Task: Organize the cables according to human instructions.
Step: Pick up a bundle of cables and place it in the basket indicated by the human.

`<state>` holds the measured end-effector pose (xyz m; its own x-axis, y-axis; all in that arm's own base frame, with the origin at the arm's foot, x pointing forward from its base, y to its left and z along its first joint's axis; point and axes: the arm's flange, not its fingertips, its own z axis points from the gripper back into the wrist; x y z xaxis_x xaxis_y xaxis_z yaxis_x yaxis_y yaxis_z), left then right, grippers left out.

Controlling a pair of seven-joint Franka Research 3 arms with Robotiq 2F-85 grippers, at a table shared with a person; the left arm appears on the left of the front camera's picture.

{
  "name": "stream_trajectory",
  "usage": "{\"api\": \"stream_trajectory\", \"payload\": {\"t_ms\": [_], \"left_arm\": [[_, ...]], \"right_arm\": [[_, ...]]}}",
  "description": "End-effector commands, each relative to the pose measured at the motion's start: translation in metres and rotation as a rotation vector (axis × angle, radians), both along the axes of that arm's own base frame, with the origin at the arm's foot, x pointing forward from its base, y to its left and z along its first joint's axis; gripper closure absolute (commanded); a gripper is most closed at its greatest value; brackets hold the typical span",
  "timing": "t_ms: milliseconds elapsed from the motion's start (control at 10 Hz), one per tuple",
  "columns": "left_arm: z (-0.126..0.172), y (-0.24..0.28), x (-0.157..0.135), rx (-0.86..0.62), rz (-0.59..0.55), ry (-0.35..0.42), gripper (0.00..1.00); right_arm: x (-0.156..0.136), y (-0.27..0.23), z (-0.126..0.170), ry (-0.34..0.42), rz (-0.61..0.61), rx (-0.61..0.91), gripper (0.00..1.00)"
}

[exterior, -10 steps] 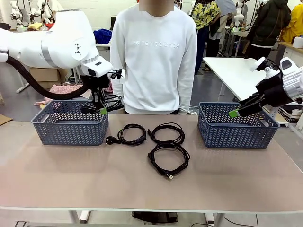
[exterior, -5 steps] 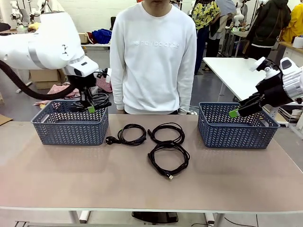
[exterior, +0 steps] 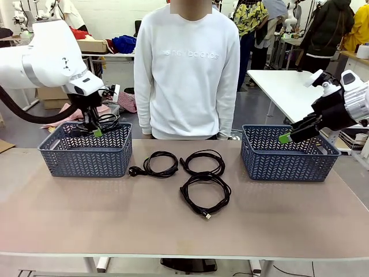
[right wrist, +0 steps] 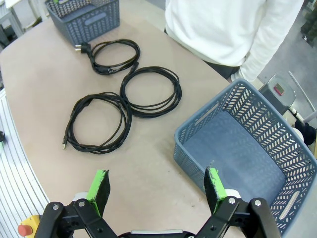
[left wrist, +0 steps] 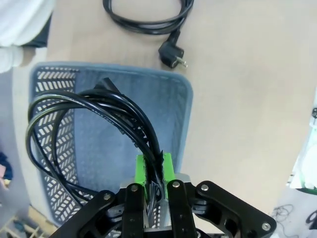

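Note:
My left gripper [exterior: 95,132] is shut on one coiled black cable [exterior: 105,122] and holds it over the left blue basket [exterior: 86,163]. In the left wrist view the coil [left wrist: 86,131] hangs from the green pads [left wrist: 141,169] above the basket's floor [left wrist: 116,148]. Three more cables lie on the table between the baskets: one with a plug [exterior: 157,164], one beside it [exterior: 203,163], one nearer me [exterior: 206,194]. My right gripper [exterior: 292,135] hovers open and empty over the right blue basket [exterior: 282,166]. Its wrist view shows the three coils [right wrist: 115,55], [right wrist: 151,92], [right wrist: 97,122].
A person in a white sweatshirt [exterior: 187,63] stands at the far edge, between the baskets. The right basket [right wrist: 257,163] has nothing in it. The near edge of the table [exterior: 173,231] is bare. Another white table [exterior: 282,83] stands behind at the right.
My left arm has carried the held cable leftward, from the left basket's far right corner to above its middle. The right arm and the three cables on the table have not moved.

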<state>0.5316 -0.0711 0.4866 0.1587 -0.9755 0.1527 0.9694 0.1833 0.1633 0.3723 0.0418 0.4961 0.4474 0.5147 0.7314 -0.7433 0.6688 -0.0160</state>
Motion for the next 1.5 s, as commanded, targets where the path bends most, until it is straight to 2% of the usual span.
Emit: {"api": "stream_trajectory", "payload": {"t_ms": [0, 500, 600, 800, 900, 1000, 1100, 1200, 1300, 1400], "left_arm": [[-0.002, 0.005, 0.021, 0.001, -0.016, -0.004, 0.85], [-0.02, 0.005, 0.055, 0.045, -0.029, 0.024, 0.85], [-0.032, 0.008, 0.057, 0.045, -0.045, 0.059, 0.85], [-0.035, 0.011, 0.056, 0.045, -0.045, 0.069, 0.85], [-0.037, 0.014, 0.056, 0.047, -0.045, 0.087, 0.66], [-0.04, 0.016, 0.056, 0.042, -0.038, 0.092, 0.66], [-0.041, 0.018, 0.057, 0.037, -0.03, 0.088, 0.46], [-0.04, 0.018, 0.057, 0.034, -0.026, 0.088, 0.61], [-0.039, 0.018, 0.056, 0.029, -0.028, 0.094, 0.27], [-0.037, 0.018, 0.055, 0.029, -0.031, 0.1, 0.42]], "right_arm": [[0.001, -0.001, 0.0, -0.002, 0.007, 0.01, 0.0], [0.001, -0.001, 0.0, -0.002, 0.007, 0.01, 0.0], [0.001, -0.001, 0.0, -0.002, 0.007, 0.01, 0.0], [0.001, -0.001, 0.0, -0.002, 0.007, 0.01, 0.0], [0.001, -0.001, 0.0, -0.002, 0.007, 0.01, 0.0], [0.001, -0.001, 0.0, -0.002, 0.007, 0.01, 0.0], [0.001, -0.001, 0.0, -0.002, 0.007, 0.01, 0.0], [0.001, -0.001, 0.0, -0.002, 0.007, 0.01, 0.0], [0.001, -0.001, 0.0, -0.002, 0.007, 0.01, 0.0], [0.001, -0.001, 0.0, -0.002, 0.007, 0.01, 0.0]]}}
